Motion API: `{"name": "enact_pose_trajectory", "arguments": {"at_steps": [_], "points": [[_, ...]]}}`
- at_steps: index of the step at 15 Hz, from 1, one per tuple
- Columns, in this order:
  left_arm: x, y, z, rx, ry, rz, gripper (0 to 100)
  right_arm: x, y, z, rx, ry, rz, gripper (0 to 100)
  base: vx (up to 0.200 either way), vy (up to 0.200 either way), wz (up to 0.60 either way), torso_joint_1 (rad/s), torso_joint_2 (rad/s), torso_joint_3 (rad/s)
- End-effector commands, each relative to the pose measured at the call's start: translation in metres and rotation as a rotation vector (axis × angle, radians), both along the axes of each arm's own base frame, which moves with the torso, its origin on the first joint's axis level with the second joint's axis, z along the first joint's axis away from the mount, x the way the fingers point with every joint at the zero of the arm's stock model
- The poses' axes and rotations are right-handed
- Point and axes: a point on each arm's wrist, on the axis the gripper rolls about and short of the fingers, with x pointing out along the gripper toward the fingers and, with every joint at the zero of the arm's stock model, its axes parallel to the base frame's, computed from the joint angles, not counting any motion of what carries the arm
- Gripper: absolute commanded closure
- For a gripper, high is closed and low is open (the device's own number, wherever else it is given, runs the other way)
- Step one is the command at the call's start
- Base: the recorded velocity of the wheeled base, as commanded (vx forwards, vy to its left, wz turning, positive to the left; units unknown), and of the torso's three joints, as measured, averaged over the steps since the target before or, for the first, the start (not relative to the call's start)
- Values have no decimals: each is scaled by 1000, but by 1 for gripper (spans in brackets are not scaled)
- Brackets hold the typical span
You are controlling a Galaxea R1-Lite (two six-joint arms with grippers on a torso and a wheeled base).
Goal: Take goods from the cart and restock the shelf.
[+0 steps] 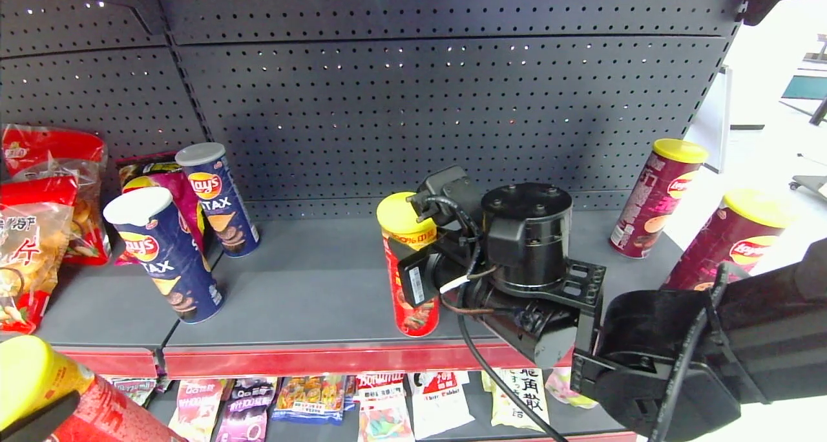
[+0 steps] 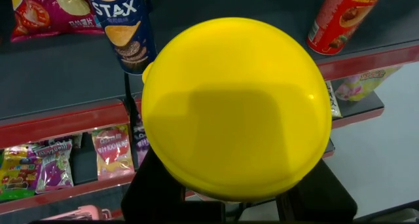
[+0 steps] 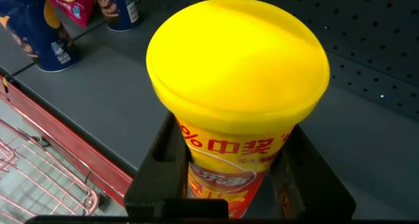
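A red chip can with a yellow lid (image 1: 408, 261) stands upright on the grey shelf deck (image 1: 310, 287), close to the red front edge. My right gripper (image 1: 417, 280) is shut on its body from the right; in the right wrist view the same red can (image 3: 237, 86) sits between the dark fingers (image 3: 169, 165) of that right gripper (image 3: 232, 181). A second red can with a yellow lid (image 1: 45, 390) is low at the left, below the shelf edge, with my left gripper (image 1: 35, 422) shut on it. Its lid (image 2: 236, 106) hides most of the left gripper (image 2: 232, 207).
Two blue cans (image 1: 169, 254) (image 1: 219, 199) and snack bags (image 1: 45, 222) stand at the shelf's left. Two maroon cans (image 1: 656, 196) (image 1: 736, 238) stand at the right. Free deck lies between the groups. Packets (image 1: 310, 400) fill the lower shelf. Cart wire (image 3: 39, 178) is below the edge.
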Motion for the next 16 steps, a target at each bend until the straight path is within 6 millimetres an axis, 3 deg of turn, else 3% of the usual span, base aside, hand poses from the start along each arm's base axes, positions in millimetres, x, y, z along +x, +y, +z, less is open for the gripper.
{"name": "enact_pose_trajectory", "arguments": {"at_steps": [1, 6, 7, 13, 16], "points": [[2, 0, 0, 0, 10, 0, 100, -1, 1, -1, -7, 3, 3, 100, 0, 0, 0, 0, 0, 0], [4, 0, 1, 0, 2, 0, 100, -3, 2, -2, -8, 4, 9, 100, 0, 0, 0, 0, 0, 0], [4, 0, 1, 0, 2, 0, 100, -3, 2, -2, -8, 4, 9, 0, 0, 0, 0, 0, 0, 0], [4, 0, 2, 0, -2, 0, 100, -6, -1, 4, 4, -5, 9, 0, 0, 0, 0, 0, 0, 0], [5, 0, 2, 0, -2, 0, 100, -20, -10, 5, -7, 5, 26, 0, 0, 0, 0, 0, 0, 0]]}}
